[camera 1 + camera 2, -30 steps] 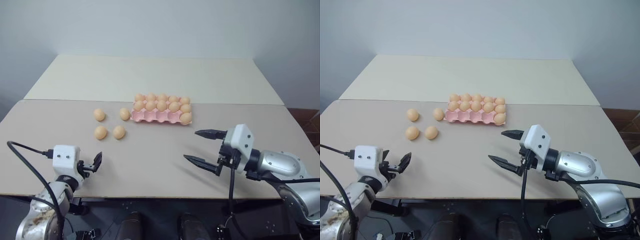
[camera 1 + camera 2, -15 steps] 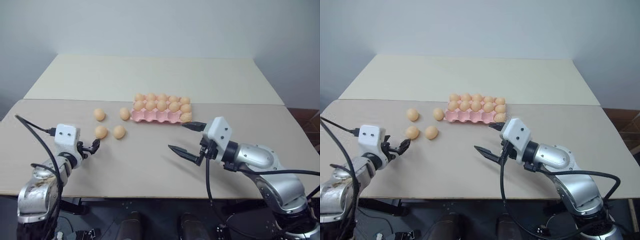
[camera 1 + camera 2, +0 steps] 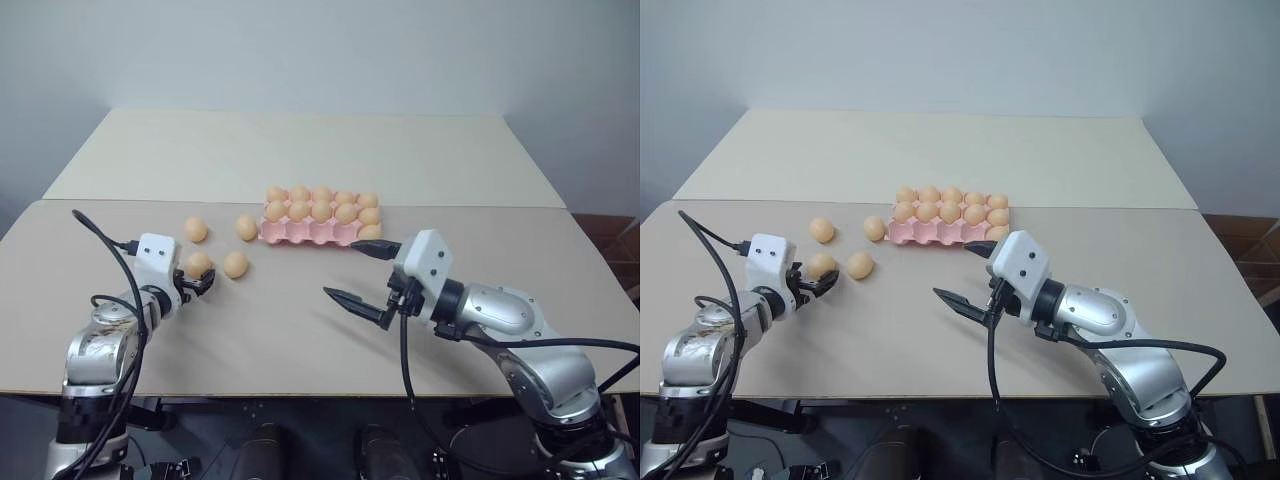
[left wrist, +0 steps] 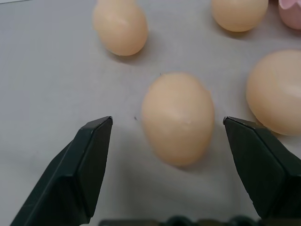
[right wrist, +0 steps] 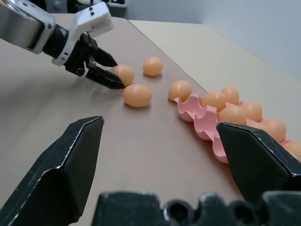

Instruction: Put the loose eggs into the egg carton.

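Four loose eggs lie on the tan table left of the egg carton (image 3: pixel 300 236): two far ones (image 3: pixel 196 229) (image 3: pixel 246 227) and two near ones (image 3: pixel 198 264) (image 3: pixel 236 264). The pink carton holds several eggs in its two far rows and one at the right end of its near row. My left gripper (image 4: pixel 167 121) is open, and the near-left egg (image 4: pixel 178 117) sits between its fingers (image 4: pixel 89 160) with a gap on each side. My right gripper (image 3: pixel 340 268) hangs open over the table, in front of the carton's near right corner, holding nothing.
A second, paler table (image 3: pixel 300 150) butts against the far side of the tan one. The tan table's front edge (image 3: pixel 300 392) runs just below both arms. A black cable (image 3: pixel 100 235) loops from the left wrist.
My left gripper has moved forward to the near-left egg, which now sits between its open fingers. My right gripper has shifted left towards the carton's front, still open.
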Controlling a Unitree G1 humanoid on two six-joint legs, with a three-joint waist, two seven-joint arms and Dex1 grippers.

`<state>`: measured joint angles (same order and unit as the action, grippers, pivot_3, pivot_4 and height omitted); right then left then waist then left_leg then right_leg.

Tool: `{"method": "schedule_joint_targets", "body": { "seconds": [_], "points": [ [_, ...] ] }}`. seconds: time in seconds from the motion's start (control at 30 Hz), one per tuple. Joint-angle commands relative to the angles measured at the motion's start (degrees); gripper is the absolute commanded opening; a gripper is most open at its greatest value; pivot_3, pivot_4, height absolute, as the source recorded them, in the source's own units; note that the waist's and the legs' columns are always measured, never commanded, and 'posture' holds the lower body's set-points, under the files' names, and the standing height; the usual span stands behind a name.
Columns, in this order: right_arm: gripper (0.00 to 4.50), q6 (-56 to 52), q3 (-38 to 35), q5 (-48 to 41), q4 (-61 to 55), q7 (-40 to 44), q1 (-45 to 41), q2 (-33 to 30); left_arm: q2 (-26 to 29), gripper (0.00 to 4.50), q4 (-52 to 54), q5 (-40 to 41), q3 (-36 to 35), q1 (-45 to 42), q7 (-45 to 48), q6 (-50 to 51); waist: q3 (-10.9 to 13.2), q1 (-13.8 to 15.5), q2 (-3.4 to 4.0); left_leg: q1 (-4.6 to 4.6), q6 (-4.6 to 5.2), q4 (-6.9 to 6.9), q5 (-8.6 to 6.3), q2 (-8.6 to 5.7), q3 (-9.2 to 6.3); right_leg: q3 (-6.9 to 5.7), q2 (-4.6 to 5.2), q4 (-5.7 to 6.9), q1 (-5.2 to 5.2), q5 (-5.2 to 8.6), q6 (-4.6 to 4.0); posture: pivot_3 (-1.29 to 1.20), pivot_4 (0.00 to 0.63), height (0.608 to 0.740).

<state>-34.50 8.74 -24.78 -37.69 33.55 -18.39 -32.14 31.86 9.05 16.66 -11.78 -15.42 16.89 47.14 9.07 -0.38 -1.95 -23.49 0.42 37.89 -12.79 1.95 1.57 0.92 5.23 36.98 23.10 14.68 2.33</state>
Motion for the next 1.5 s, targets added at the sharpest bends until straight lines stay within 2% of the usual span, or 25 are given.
{"method": "schedule_joint_targets", "body": {
  "seconds": [0.03, 0.17, 0.33, 0.47, 0.63, 0.77, 0.93, 1.13, 1.33, 1.5],
  "points": [
    [4.5, -0.1, 0.0, 0.3, -2.5, -0.4, -1.0, 0.3, 0.6, 4.09, -0.2, -0.9, 0.5, -1.7, 0.4, -0.4, 0.0, -0.1, 0.0, 0.0, 0.0, 0.0, 0.0, 0.0, 0.0, 0.0, 0.0, 0.0, 0.0, 0.0, 0.0, 0.0, 0.15, 0.74],
    [4.5, 0.2, 0.2, 0.6, -2.7, -0.4, -1.2, 0.5, 0.1, 3.32, -0.8, -1.2, 0.5, -2.2, -0.2, 0.4, 0.0, -0.2, -0.01, 0.0, 0.0, 0.0, 0.0, 0.0, 0.0, 0.0, 0.0, 0.01, 0.0, -0.01, 0.01, 0.0, 0.15, 0.74],
    [4.5, 0.6, 0.2, 1.1, -2.6, -0.4, -1.2, 0.8, 0.0, 1.82, -0.7, -1.5, 0.0, -1.8, -0.5, 0.6, 0.0, -0.3, 0.0, 0.01, 0.0, 0.0, 0.0, 0.0, -0.01, 0.0, 0.0, 0.01, 0.0, -0.01, 0.01, 0.0, 0.15, 0.74],
    [4.5, 0.8, -0.5, 0.9, -3.0, -0.2, -0.6, 0.8, -0.3, 1.45, 3.6, -1.9, -2.9, -0.2, -3.0, -0.3, 0.0, -0.3, -0.01, 0.0, 0.0, 0.0, 0.0, 0.01, -0.03, 0.01, 0.01, 0.01, 0.0, -0.01, 0.01, 0.0, 0.15, 0.74],
    [4.5, -0.2, -3.5, -1.2, -5.0, -0.4, 0.9, 0.6, 1.2, 1.31, 17.8, -1.9, -5.7, 1.9, -5.4, 2.0, 0.1, -0.3, -0.12, -0.06, 0.0, 0.0, 0.0, 0.02, -0.14, 0.02, 0.03, 0.02, 0.06, -0.01, 0.01, 0.0, 0.15, 0.74],
    [4.5, -3.5, -6.7, -3.3, -7.0, -2.2, 1.4, 0.2, 0.1, 1.27, 20.5, -0.3, 0.0, -4.8, -3.9, 2.3, 0.1, 1.0, -0.13, -0.01, -0.03, 0.0, 0.02, -0.03, -0.13, -0.01, 0.07, 0.02, -0.03, -0.05, 0.05, 0.0, 0.15, 0.74],
    [4.5, -10.2, -9.5, -2.3, -7.8, -8.0, 0.9, -0.6, -5.8, 1.27, 10.4, -2.3, 10.5, -13.9, -1.3, -2.8, 0.1, 1.1, -0.14, 0.03, -0.04, 0.02, 0.06, -0.06, 0.14, -0.06, 0.03, -0.1, -0.14, -0.1, 0.06, 0.0, 0.15, 0.74],
    [4.5, -17.4, -12.0, -3.2, -9.4, -11.3, 1.3, -2.3, -13.4, 1.24, -9.2, -7.6, 22.2, -26.3, 4.5, -13.7, 0.1, 1.0, -0.16, -0.31, -0.03, 0.02, 0.07, -0.11, 0.14, -0.08, -0.01, -0.1, 0.12, -0.09, 0.07, 0.0, 0.15, 0.74],
    [4.5, -19.5, -13.9, -7.2, -12.6, -10.4, 1.6, -2.4, -17.7, 1.24, -20.4, -11.2, 25.9, -32.2, 8.0, -20.7, 0.1, 0.5, -0.16, -0.33, -0.02, 0.02, 0.07, -0.1, 0.13, -0.07, -0.03, -0.14, 0.12, -0.09, 0.09, 0.0, 0.15, 0.74],
    [4.5, -19.1, -13.7, -6.7, -13.1, -12.2, 1.1, -2.4, -19.3, 1.23, -25.6, -13.8, 27.7, -34.4, 9.9, -21.9, 0.1, 0.4, -0.16, -0.33, -0.01, 0.03, 0.07, -0.12, 0.12, -0.07, -0.02, -0.14, 0.11, -0.11, 0.15, 0.0, 0.15, 0.74]
  ]
}}
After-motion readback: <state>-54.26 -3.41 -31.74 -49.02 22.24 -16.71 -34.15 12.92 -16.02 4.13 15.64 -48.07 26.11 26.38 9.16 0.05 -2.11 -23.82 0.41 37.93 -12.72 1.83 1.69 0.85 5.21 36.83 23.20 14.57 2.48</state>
